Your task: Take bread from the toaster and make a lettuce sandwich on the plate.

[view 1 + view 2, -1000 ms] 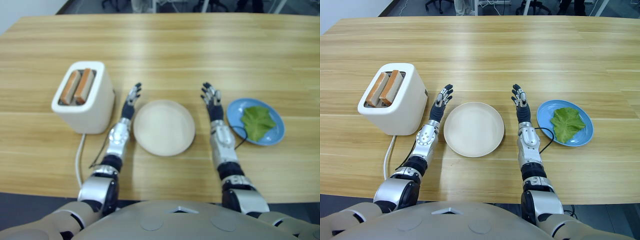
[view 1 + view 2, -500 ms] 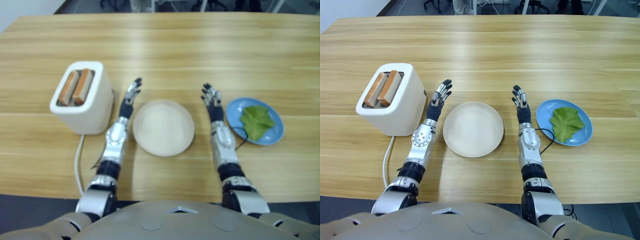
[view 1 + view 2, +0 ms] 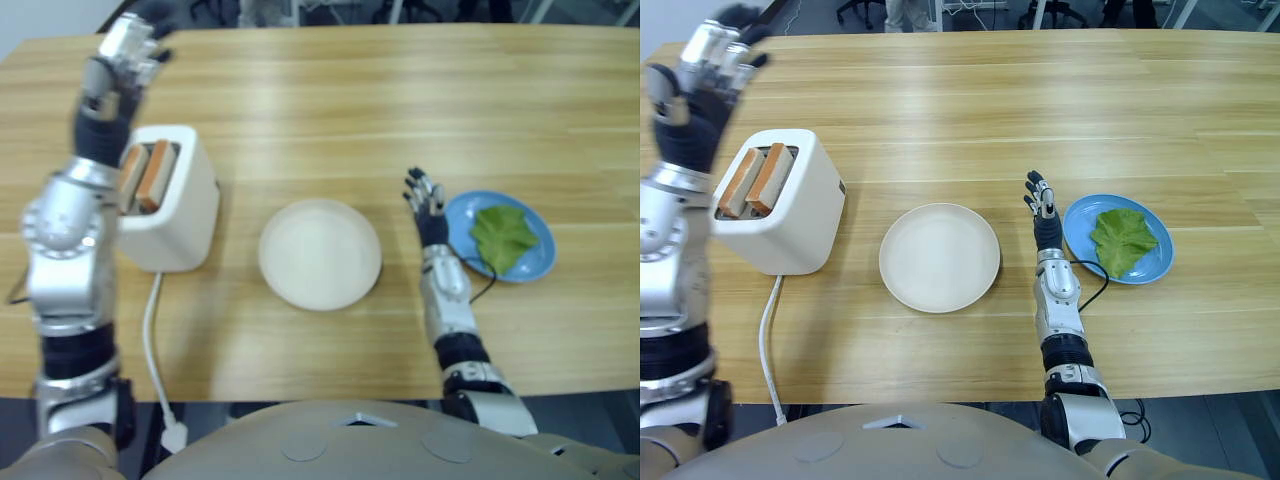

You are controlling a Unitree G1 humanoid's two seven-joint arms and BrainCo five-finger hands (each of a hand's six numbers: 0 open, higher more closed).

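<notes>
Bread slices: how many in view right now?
2. The left slice and right slice stand side by side in the toaster, left of the cream plate. The blue plate holds only lettuce. None look hidden.

The left arm (image 3: 662, 240) and right arm (image 3: 1055, 300) wear smooth silver-grey shells, rounded over each segment and broken by black ribbed bands at the joints. The left hand (image 3: 708, 60) and right hand (image 3: 1042, 205) are dark, with pale silver patches along the fingers (image 3: 1033, 184). A thin black cable (image 3: 1104, 277) loops out beside the right arm.
</notes>
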